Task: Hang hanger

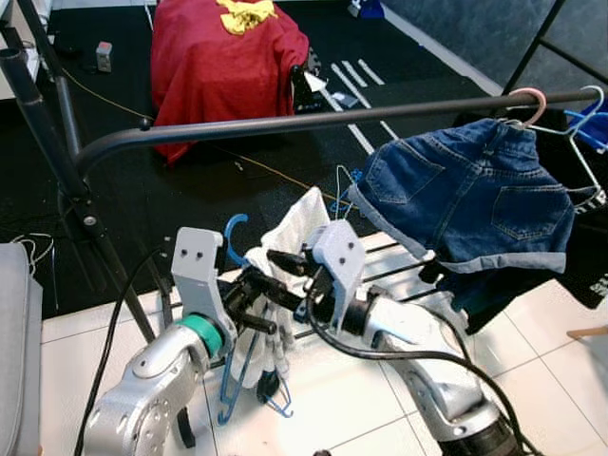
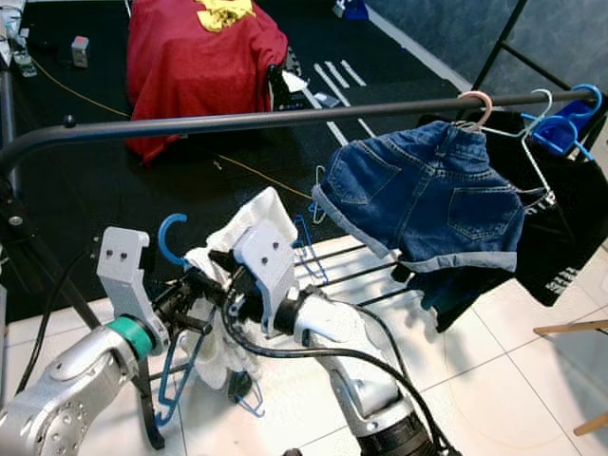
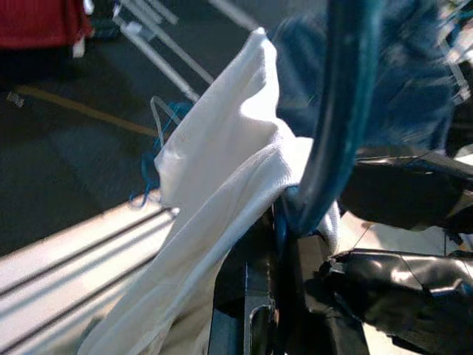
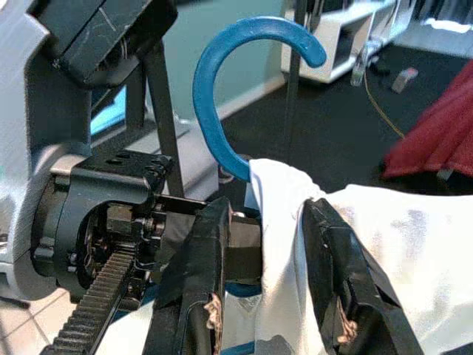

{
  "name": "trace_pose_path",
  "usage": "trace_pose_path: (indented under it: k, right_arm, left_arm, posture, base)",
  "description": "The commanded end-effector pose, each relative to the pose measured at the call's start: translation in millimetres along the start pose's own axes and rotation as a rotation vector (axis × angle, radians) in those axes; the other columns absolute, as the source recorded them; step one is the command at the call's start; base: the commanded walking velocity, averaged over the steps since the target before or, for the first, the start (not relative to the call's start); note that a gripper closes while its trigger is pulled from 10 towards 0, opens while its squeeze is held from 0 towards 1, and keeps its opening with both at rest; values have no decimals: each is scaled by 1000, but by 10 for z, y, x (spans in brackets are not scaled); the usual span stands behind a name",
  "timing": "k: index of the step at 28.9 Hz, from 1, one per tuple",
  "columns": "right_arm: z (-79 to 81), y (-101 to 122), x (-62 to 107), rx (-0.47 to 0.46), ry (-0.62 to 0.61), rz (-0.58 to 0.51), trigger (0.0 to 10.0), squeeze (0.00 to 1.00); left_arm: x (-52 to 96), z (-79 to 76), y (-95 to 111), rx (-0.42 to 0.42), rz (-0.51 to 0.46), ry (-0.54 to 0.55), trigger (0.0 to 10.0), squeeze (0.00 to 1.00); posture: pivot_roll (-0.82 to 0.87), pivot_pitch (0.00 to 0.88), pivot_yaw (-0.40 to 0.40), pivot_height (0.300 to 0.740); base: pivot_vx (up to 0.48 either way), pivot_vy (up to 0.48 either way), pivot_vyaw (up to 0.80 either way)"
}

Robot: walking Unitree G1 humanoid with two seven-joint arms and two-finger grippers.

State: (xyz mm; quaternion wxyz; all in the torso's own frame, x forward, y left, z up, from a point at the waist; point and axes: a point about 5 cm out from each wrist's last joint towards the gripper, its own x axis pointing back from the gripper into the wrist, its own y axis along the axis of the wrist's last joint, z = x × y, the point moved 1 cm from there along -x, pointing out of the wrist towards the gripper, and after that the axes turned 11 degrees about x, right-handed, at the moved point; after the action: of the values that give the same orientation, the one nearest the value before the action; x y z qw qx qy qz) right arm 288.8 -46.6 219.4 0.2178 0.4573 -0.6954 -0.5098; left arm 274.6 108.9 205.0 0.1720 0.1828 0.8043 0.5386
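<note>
A blue hanger, its hook (image 1: pixel 234 237) pointing up, carries a white garment (image 1: pixel 294 228) and hangs low in front of me, well below the dark clothes rail (image 1: pixel 285 123). My left gripper (image 1: pixel 258 302) is shut on the hanger at its neck (image 3: pixel 340 111), just under the hook. My right gripper (image 1: pixel 285 264) comes in from the right. Its two black fingers (image 4: pixel 340 288) are open on either side of the white garment (image 4: pixel 281 222) at the hanger's neck, right beside the left gripper. The hanger's lower bars (image 1: pixel 249 399) dangle near the floor.
Denim shorts (image 1: pixel 475 190) hang from a pink hanger (image 1: pixel 527 100) at the rail's right end, beside blue hangers (image 1: pixel 589 128) and a black garment (image 2: pixel 560 237). The rack's post (image 1: pixel 47 133) stands at left. A red cloth (image 1: pixel 223 62) covers something behind the rail.
</note>
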Motion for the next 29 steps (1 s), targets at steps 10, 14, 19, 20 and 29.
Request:
trace_pose_path:
  k: [10, 14, 19, 20, 29]
  right_arm:
    - [-128, 518, 434, -46, 227, -150, 10000, 0]
    - [-132, 613, 583, 51, 336, -96, 10000, 0]
    - [-137, 335, 827, 227, 483, 172, 10000, 0]
    - [-137, 335, 827, 227, 483, 172, 10000, 0]
    - [-128, 208, 954, 249, 578, 277, 10000, 0]
  left_arm:
    - [29, -158, 22, -115, 33, -244, 10000, 0]
    - [38, -102, -81, -184, 104, -288, 10000, 0]
    - [86, -25, -173, -324, 206, -390, 10000, 0]
    - [86, -25, -173, -324, 206, -390, 10000, 0]
    - [154, 99, -153, -481, 277, -455, 10000, 0]
  posture:
    - [-68, 177, -20, 740]
    - [-75, 183, -13, 740]
    - [-94, 191, -2, 740]
    - [-94, 191, -2, 740]
    - [-90, 192, 5, 740]
  base:
    - [0, 0, 0]
    - [0, 0, 0]
    - [0, 0, 0]
    - [0, 0, 0]
    - [0, 0, 0]
